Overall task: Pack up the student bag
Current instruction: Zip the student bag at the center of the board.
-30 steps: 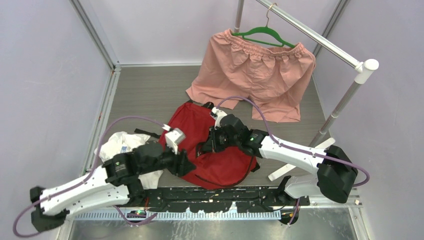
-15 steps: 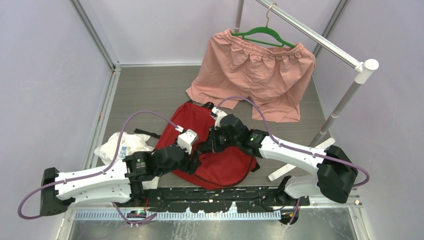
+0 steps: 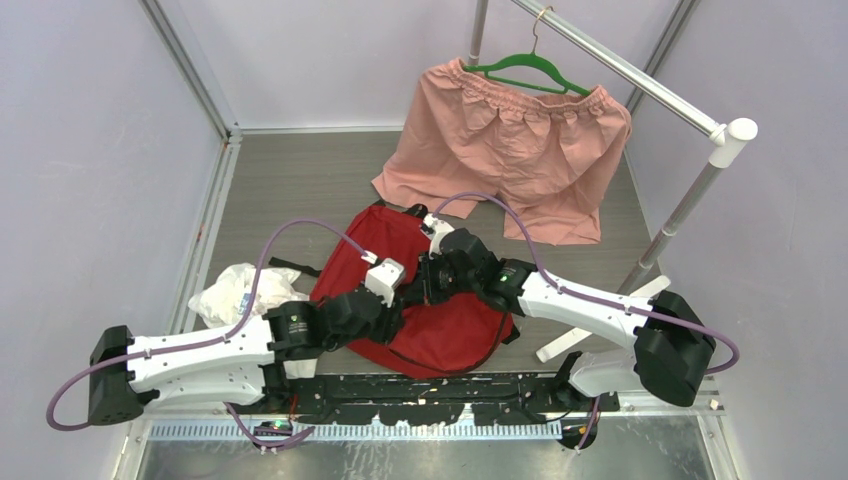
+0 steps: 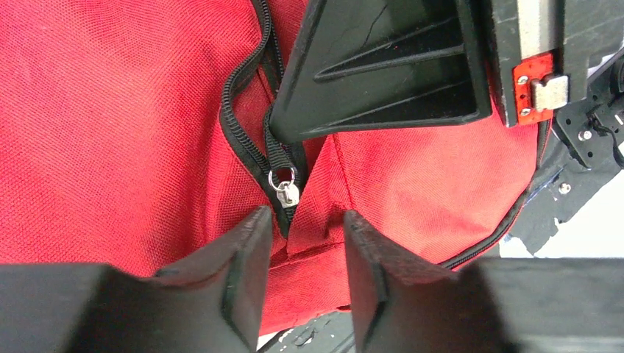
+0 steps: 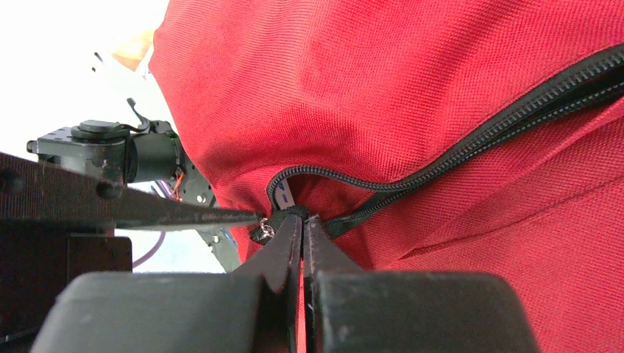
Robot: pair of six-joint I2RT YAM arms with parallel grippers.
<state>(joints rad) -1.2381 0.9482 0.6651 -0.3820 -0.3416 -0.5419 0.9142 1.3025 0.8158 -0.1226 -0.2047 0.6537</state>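
Student bag (image 3: 450, 335): red, lying flat in the middle of the table (image 3: 300, 180), between the two arms.
Zipper slider (image 4: 288, 194): small and silver with a ring, where the two rows of black teeth meet. A black tab leads from the ring.
Right gripper (image 5: 300, 219): jaws together, clamped on the student bag at that black tab, just beside the slider.
Left gripper (image 4: 302, 220): jaws apart and empty, one finger either side of the seam just below the slider, close over the fabric.
Step in hand: probably bracing the bag so the zipper can be worked. Whether it is being opened or closed, I cannot tell.
Doing it well: pinch the fabric fold under the slider, not the teeth. Hold it taut along the zipper line against the right gripper's pull.
Risk: loose cloth may bunch and jam the slider.
Around: white plastic bag (image 3: 240, 290) left of the bag, pink shorts (image 3: 520, 150) on a green hanger (image 3: 525, 68) at the far side.
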